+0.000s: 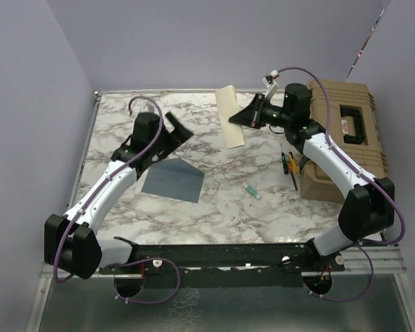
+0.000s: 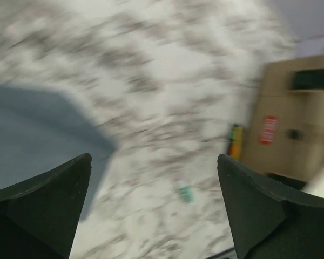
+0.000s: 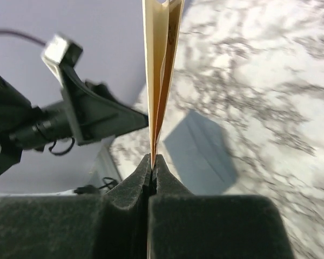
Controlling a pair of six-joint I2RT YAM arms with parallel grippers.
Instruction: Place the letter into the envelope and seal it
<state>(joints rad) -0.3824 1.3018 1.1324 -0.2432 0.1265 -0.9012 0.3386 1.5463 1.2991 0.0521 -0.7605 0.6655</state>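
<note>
The tan letter [image 1: 229, 116] hangs off the table at the back centre, with my right gripper [image 1: 236, 119] shut on its right edge. In the right wrist view the letter [image 3: 161, 65] shows edge-on as two thin layers rising from the closed right gripper [image 3: 152, 162]. The slate-blue envelope [image 1: 173, 178] lies flat on the marble left of centre, and also shows as the envelope [image 3: 200, 151] and the envelope [image 2: 27, 129]. My left gripper [image 1: 178, 129] hovers just beyond the envelope's far edge. It is wide open, and nothing sits inside the left gripper [image 2: 154, 159].
A tan toolbox [image 1: 346, 131] stands at the right edge, also seen as the toolbox [image 2: 291, 118]. Screwdrivers [image 1: 289, 166] lie beside it. A small teal item [image 1: 253, 193] rests right of the envelope. The left arm [image 3: 70, 118] is near the letter. Walls enclose the table.
</note>
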